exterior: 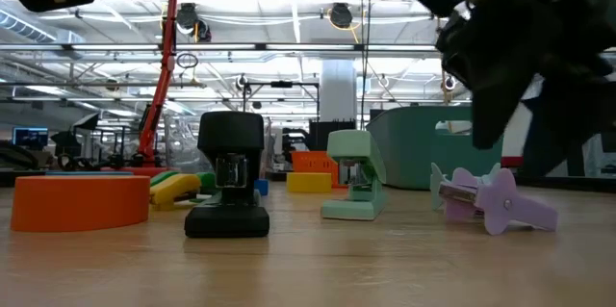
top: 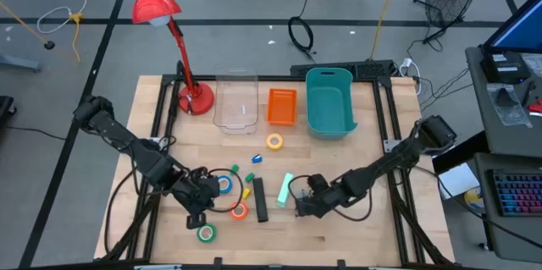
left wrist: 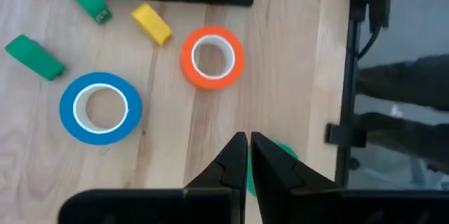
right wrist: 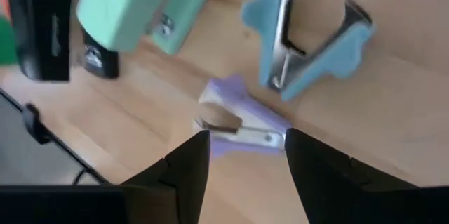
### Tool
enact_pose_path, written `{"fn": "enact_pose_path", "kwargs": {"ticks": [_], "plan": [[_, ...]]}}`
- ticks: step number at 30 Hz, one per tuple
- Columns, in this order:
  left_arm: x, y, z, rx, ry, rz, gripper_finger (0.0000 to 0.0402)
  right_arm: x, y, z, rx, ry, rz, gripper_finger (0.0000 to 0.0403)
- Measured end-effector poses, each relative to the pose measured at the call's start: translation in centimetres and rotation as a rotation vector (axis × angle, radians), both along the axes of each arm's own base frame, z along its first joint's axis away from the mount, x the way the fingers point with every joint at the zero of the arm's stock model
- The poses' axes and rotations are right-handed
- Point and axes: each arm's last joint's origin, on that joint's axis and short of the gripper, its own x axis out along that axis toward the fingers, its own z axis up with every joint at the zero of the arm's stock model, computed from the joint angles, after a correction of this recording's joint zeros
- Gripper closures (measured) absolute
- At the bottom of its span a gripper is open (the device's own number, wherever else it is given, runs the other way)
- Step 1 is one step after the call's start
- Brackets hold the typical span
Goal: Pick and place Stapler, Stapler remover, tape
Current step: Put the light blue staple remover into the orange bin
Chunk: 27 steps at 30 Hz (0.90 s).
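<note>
Right wrist view shows the right gripper (right wrist: 242,155) with jaws spread, hovering just above a purple staple remover (right wrist: 238,122) that lies on the worktop (right wrist: 393,133); a blue staple remover (right wrist: 309,38) is beside it. A mint stapler (right wrist: 133,3) and a black stapler (right wrist: 42,20) lie near (both only partly seen). The left gripper (left wrist: 248,155), jaws pressed together and holding nothing, hangs near the orange tape (left wrist: 212,57) and blue tape (left wrist: 100,108).
</note>
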Motion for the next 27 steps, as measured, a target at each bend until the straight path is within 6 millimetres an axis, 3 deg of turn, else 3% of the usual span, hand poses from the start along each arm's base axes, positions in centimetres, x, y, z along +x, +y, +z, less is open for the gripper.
{"fn": "enact_pose_path", "kwargs": {"ticks": [20,27], "plan": [[-1.5,0.3,0.5,0.054,0.018,-0.011,0.038,-0.3,-4.2,-0.5,-0.1,0.191,-0.028,0.0227],[-1.7,0.5,0.8,0.059,0.004,0.001,0.038,-0.1,-4.7,-0.4,-0.174,0.154,-0.08,0.0228]]}}
